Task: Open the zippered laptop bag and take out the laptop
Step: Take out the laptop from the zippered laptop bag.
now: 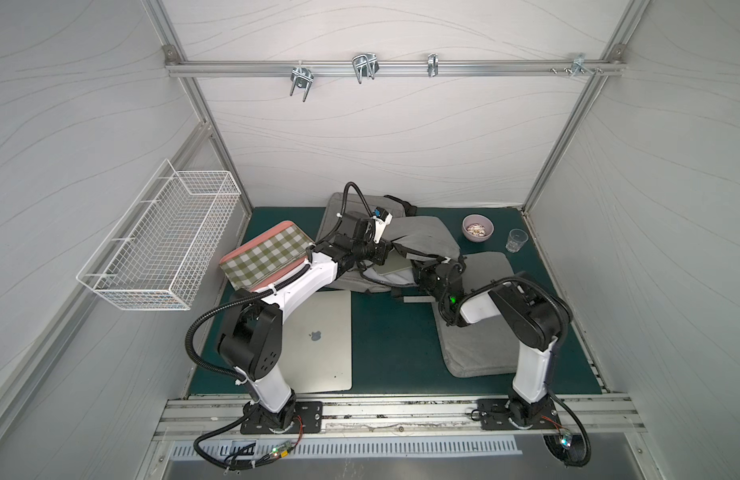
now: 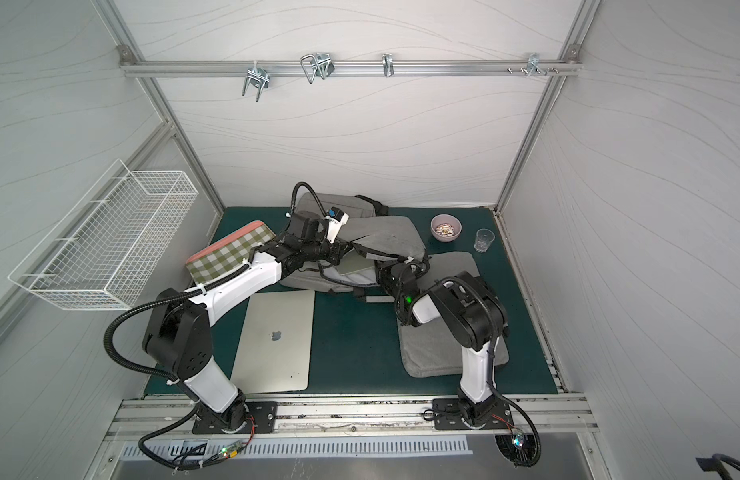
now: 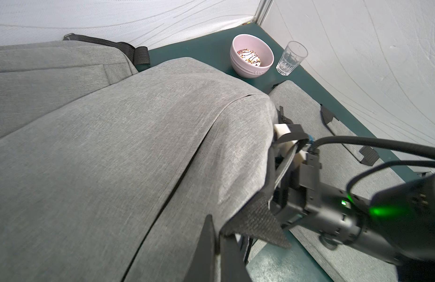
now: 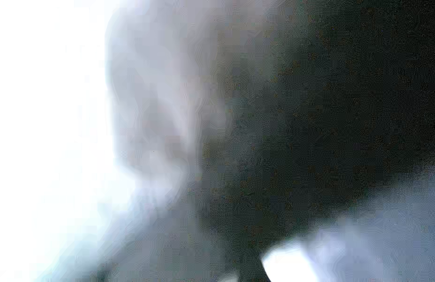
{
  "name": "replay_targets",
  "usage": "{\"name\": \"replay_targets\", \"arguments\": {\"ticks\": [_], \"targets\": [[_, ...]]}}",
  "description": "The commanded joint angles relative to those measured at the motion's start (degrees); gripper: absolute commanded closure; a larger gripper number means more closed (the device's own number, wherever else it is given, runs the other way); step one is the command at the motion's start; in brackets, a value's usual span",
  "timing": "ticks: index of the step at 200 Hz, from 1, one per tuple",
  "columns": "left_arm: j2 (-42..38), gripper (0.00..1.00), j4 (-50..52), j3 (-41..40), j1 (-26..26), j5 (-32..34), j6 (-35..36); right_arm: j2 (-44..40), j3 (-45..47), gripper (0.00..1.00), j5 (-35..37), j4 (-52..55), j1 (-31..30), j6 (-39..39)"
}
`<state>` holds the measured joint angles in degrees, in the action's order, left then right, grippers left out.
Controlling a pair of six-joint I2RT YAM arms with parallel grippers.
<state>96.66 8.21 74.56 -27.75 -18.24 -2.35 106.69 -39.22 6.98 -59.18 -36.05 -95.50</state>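
Note:
The grey zippered laptop bag [image 1: 426, 237] [image 3: 114, 146] lies at the back of the green mat with its front edge lifted. My left gripper [image 3: 217, 225] is shut on the bag's flap edge, with grey fabric and black trim pinched between the jaws. A pale flat slab [image 1: 395, 264] [image 2: 354, 264] shows inside the opening. My right gripper [image 1: 422, 272] reaches into that opening from the right and its fingers are hidden. The right wrist view is only blur. A silver laptop [image 1: 322, 340] with an apple logo lies on the mat, partly under my left arm.
A flat grey sleeve [image 1: 476, 349] lies under the right arm. Back right stand a pink bowl [image 1: 477, 227] and a clear glass [image 1: 516, 240]. A green-checked tray [image 1: 264, 257] leans at the left, and a white wire basket [image 1: 164, 245] hangs on the left wall.

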Motion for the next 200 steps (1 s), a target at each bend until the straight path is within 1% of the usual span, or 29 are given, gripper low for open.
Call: {"name": "replay_targets", "arguments": {"ticks": [1,15,37,61,78,115,145,174,191,200], "targets": [[1.21,1.0,-5.28,2.34,0.08,1.41,0.31,-7.23,2.21,1.0,-1.2,4.93,-3.38,1.97],[1.46,1.0,-4.89,2.58,-0.16,1.84,0.65,-9.95,3.67,1.0,-0.66,7.54,-4.28,2.25],[1.76,1.0,-4.4,2.87,-0.68,2.44,1.14,-13.31,5.59,1.0,0.92,9.95,-6.39,0.63],[2.18,1.0,-3.5,2.98,-1.28,2.93,1.59,-18.71,5.96,1.0,2.46,16.48,-8.82,0.56],[2.21,1.0,-3.89,2.49,-1.37,3.45,1.47,-23.05,6.92,1.0,3.14,21.25,-9.25,0.66],[2.45,1.0,-4.24,2.17,-1.4,3.99,1.76,-30.8,12.25,1.0,3.82,23.4,-9.56,0.78],[2.64,1.0,-5.12,1.98,-1.38,4.49,0.93,-36.91,15.09,1.0,2.88,24.54,-9.2,5.11],[3.26,1.0,-5.28,2.16,-1.4,4.7,0.74,-43.46,15.28,1.0,-2.02,30.11,-7.76,11.16],[3.56,1.0,-5.27,2.21,-1.39,4.83,0.72,-48.15,15.01,1.0,-3.77,35.28,-6.87,14.12],[3.66,1.0,-5.31,2.08,-1.34,5.04,0.7,-50.28,14.59,1.0,-6.26,38.41,-5.51,16.26]]}}
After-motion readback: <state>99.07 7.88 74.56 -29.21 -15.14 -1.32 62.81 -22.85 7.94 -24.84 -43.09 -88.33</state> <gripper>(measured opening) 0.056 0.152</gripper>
